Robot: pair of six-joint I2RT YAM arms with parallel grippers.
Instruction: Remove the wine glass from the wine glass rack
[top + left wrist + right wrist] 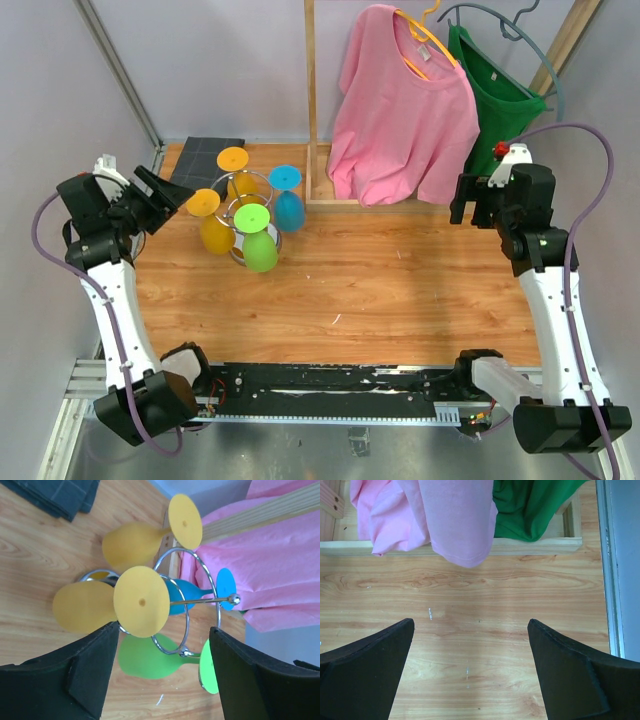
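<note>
Wide wooden surface (400, 290) fills the frame, with the wooden clothes rack (311, 100) and its pink T-shirt (400, 110) at upper centre, well out of the action. Over at right, the right gripper (471, 622) hangs wide open over bare wood with nothing in it.

All eyes on upper left. The left gripper (168, 192) is lined up on the wine glass rack (210, 600), spread wide and empty. Four glasses hang there upside down. The nearest yellow wine glass (141, 601) sits just ahead of the gap. This is the approach step, nothing lifted yet. From the wrist view it looks clear of both fingers, though that's hard to call. Next move: ease in around the stem, pinch gently, then slide it outward along the wire arm.
</note>
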